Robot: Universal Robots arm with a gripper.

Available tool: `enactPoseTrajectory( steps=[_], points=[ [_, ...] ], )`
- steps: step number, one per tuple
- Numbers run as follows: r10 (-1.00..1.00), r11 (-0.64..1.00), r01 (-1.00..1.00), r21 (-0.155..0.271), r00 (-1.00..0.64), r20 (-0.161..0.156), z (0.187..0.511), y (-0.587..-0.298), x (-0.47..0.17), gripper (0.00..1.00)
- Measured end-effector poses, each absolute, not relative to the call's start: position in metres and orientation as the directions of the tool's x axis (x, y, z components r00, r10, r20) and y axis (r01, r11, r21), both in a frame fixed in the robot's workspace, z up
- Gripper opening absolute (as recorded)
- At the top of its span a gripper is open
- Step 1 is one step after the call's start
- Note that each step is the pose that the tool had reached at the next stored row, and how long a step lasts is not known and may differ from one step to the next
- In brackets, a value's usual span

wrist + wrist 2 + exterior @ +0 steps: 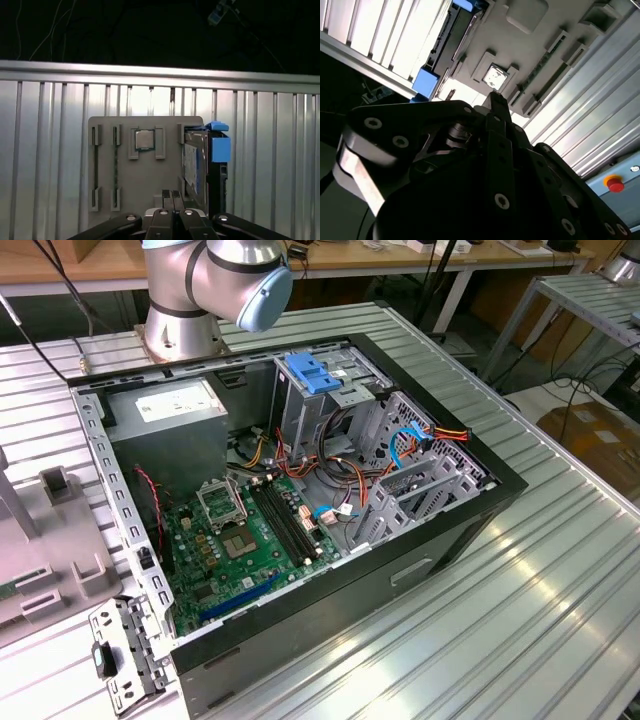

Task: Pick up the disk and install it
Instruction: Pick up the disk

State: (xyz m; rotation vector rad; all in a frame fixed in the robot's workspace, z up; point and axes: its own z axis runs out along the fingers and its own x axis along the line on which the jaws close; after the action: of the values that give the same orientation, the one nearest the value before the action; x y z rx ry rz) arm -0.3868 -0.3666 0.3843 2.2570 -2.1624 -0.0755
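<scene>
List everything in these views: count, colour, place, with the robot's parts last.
Table: one, ribbed silver, under everything.
Case: one, black, open, on the table.
Motherboard: one, green, inside the case.
Power supply: one, grey, inside the case.
Latch: one, blue, atop the drive cage.
Tray: one, grey, on the table.
Chip: one, silver, in the tray's middle.
Disk: one, silver with blue carrier, on edge at the tray's side.
Arm: one, silver and pale blue, beside the case.
Pincer: one, black, shut, above the tray.

open computer case (420,562) on ribbed metal table (560,625)
</scene>
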Motion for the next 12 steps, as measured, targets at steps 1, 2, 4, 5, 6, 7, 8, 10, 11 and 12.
enactPoseTrajectory(
  steps=[1,2,4,5,6,7,8,10,11,12],
  points=[
    [-0.998,-0.052,-0.998,0.044,0.051,-0.024,0.3843,-0.3666,-0.3868,0.11],
    [-0.998,-0.063,-0.997,0.044,0.062,-0.024,0.3843,-0.3666,-0.3868,0.11],
    [-0.997,-0.080,-0.996,0.044,0.079,-0.024,0.3843,-0.3666,-0.3868,0.11],
    [-0.997,-0.081,-0.996,0.044,0.080,-0.024,0.3843,-0.3666,-0.3868,0.11],
    [-0.997,-0.081,-0.996,0.044,0.080,-0.024,0.3843,-0.3666,-0.3868,0.11],
    [-0.997,-0.081,-0.996,0.044,0.080,-0.024,0.3843,-0.3666,-0.3868,0.11],
    [-0.997,-0.081,-0.996,0.044,0.080,-0.024,0.3843,-0.3666,-0.3868,0.11],
    [-0.997,-0.081,-0.996,0.044,0.080,-0.024,0.3843,-0.3666,-0.3868,0.11],
    [-0.997,-0.081,-0.996,0.044,0.080,-0.024,0.3843,-0.3666,-0.3868,0.11],
    [-0.996,-0.081,-0.996,0.044,0.080,-0.024,0.3843,-0.3666,-0.3867,0.17]
  ],
)
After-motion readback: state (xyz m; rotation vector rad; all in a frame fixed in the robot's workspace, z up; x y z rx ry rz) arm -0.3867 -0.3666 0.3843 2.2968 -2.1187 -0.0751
